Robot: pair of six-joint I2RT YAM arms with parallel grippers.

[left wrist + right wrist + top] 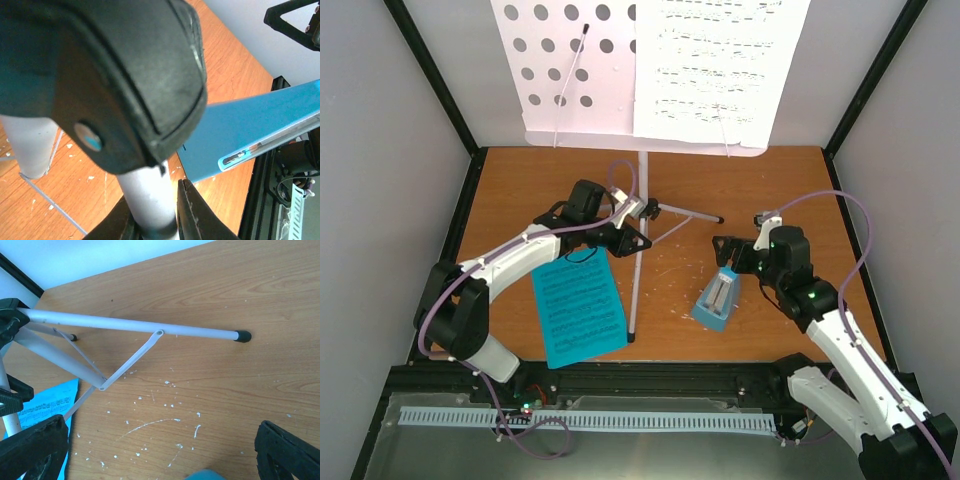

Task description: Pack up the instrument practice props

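Grey tripod pole [148, 197] sits clamped between jaws of the left gripper [633, 226].

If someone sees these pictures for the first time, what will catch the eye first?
The white perforated music stand fills the top of the overhead view with a white sheet on it, and the left gripper is closed on its grey pole. On the wooden table lie a bright blue sheet left of the pole and a light-blue metronome close to the open right gripper.
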